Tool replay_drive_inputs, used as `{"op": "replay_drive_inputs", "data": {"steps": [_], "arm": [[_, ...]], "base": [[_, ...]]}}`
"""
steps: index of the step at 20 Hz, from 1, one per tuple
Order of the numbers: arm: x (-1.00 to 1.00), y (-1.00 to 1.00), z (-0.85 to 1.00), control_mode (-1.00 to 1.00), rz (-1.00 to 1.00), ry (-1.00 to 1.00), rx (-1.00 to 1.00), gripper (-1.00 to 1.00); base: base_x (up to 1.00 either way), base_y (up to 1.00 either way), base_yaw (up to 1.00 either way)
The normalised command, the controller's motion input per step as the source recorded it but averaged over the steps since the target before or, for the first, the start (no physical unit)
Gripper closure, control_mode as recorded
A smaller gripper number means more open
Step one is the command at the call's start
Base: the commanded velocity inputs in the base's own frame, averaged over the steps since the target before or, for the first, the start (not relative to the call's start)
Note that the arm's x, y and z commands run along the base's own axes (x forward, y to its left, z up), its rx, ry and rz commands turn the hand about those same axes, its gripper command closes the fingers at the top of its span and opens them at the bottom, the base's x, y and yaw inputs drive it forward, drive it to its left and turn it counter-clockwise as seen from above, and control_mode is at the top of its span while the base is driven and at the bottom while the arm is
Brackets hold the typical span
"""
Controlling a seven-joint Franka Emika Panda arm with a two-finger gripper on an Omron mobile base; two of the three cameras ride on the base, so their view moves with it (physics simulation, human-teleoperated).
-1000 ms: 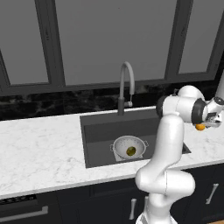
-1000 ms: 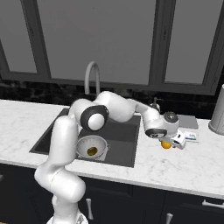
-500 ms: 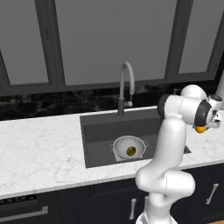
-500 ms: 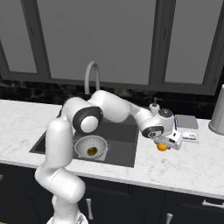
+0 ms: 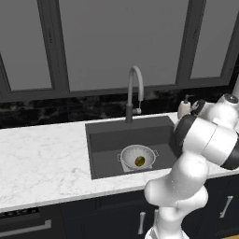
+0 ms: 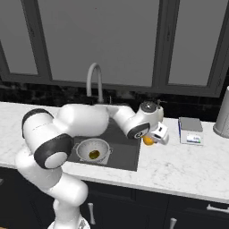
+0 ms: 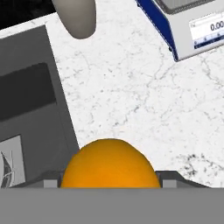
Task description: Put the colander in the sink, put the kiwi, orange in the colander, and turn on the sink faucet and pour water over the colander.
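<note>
Hand view shows the gripper (image 7: 109, 183) with its fingers pinching the orange (image 7: 108, 164) above the counter (image 7: 131, 87), seemingly for carrying to the colander (image 6: 93, 150).

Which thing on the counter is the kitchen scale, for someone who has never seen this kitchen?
Start at the dark sink and go right along the white marble counter, past the orange. The kitchen scale is the flat white box with a grey top plate and a small display, unlike the tall rounded soap dispenser.
</note>
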Motion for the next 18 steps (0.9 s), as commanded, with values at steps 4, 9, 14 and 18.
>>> {"op": "replay_drive_inputs", "data": {"steps": [4, 9, 14, 18], "arm": [[-0.40, 1.00, 0.77, -1.00, 0.00, -0.07, -0.12, 1.00], [-0.46, 1.00, 0.77, -1.00, 0.00, 0.00, -0.17, 1.00], [-0.47, 1.00, 0.47, -1.00, 0.00, 0.00, -0.17, 1.00], [-0.48, 1.00, 0.15, -1.00, 0.00, 0.02, -0.13, 1.00]], "base": [[0.00, 0.00, 0.00], [0.00, 0.00, 0.00], [0.00, 0.00, 0.00], [0.00, 0.00, 0.00]]}}
